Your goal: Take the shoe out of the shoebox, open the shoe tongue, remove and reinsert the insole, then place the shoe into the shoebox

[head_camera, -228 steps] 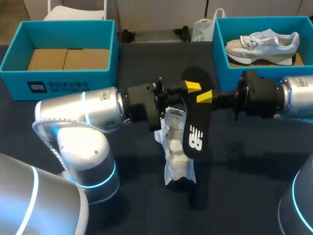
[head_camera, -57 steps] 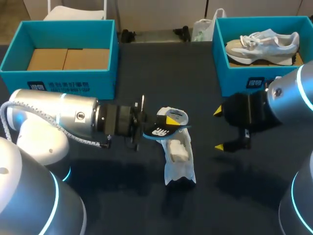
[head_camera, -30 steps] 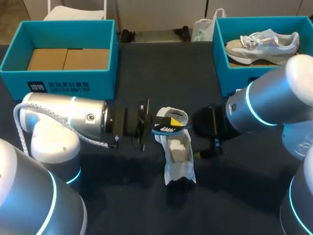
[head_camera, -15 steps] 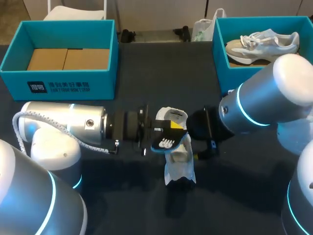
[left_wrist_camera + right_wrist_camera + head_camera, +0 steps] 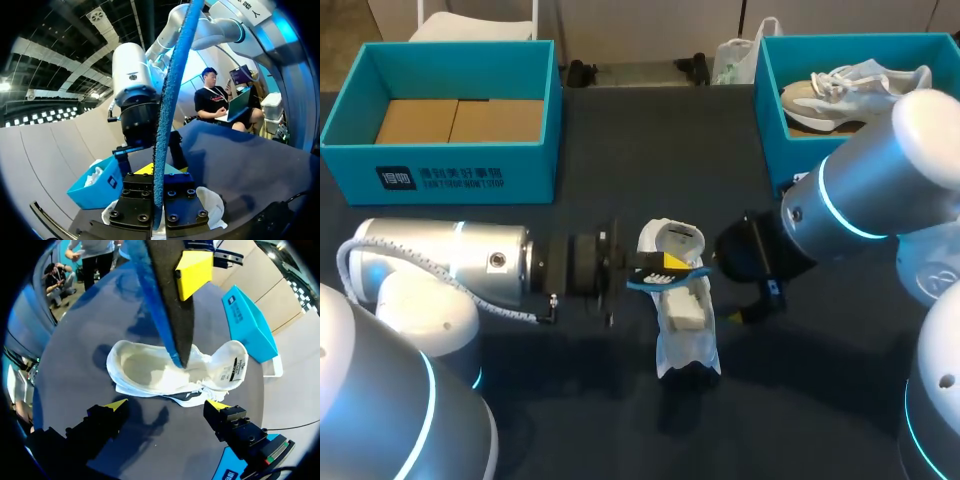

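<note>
A white shoe point(image 5: 686, 322) lies on the dark table, its opening facing up. Just above that opening my left gripper point(image 5: 655, 266) is shut on a black insole point(image 5: 672, 272) with a blue edge. In the left wrist view the insole point(image 5: 172, 95) stands on edge, clamped in the left gripper point(image 5: 159, 202). My right gripper point(image 5: 732, 300) is open beside the shoe's right side. In the right wrist view its two tips straddle the shoe point(image 5: 150, 371) from a short way off, right gripper point(image 5: 167, 405) empty, with the insole point(image 5: 167, 295) hanging over the shoe.
A teal shoebox point(image 5: 768, 130) at the back right holds a second pale shoe point(image 5: 855, 88). Another teal box point(image 5: 440, 178) with cardboard inside stands at the back left. A white bag point(image 5: 735, 60) lies at the table's far edge.
The left gripper turned the insole and lowered it toward the shoe's opening. The right arm shifted slightly to the right, staying open beside the shoe.
</note>
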Robot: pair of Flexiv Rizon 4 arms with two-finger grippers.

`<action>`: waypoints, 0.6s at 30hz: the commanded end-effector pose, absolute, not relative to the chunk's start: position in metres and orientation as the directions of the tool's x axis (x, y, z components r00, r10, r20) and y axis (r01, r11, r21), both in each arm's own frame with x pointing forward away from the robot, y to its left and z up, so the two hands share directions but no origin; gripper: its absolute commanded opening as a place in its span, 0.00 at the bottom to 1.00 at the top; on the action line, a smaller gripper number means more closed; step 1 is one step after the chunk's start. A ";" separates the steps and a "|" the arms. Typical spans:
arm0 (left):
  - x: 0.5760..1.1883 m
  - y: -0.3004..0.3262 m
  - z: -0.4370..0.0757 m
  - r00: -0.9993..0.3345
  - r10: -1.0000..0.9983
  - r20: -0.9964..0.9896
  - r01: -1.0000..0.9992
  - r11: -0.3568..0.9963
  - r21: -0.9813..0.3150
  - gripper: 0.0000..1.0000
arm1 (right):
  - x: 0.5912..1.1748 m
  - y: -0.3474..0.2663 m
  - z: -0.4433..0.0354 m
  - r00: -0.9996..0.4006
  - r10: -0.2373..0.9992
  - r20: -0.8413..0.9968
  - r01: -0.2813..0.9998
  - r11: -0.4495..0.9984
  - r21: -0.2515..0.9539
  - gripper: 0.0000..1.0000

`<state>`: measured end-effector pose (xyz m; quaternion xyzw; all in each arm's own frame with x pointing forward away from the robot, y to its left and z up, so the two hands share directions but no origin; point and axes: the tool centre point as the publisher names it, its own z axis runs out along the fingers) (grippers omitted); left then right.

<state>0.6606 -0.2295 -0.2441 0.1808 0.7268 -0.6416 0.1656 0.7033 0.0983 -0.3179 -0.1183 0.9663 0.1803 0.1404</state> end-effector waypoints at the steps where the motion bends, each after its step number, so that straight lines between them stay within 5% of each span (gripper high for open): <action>1: 0.652 -0.228 -0.248 -0.891 0.030 -0.453 0.453 0.121 -0.883 0.00 | 0.701 0.099 -0.316 -0.932 -0.178 -0.315 -0.278 0.909 0.311 1.00; 18: 0.642 -0.241 -0.268 -0.919 0.009 -0.395 0.392 0.139 -0.909 0.00 | 0.701 0.099 -0.316 -0.932 -0.178 -0.315 -0.278 0.909 0.311 1.00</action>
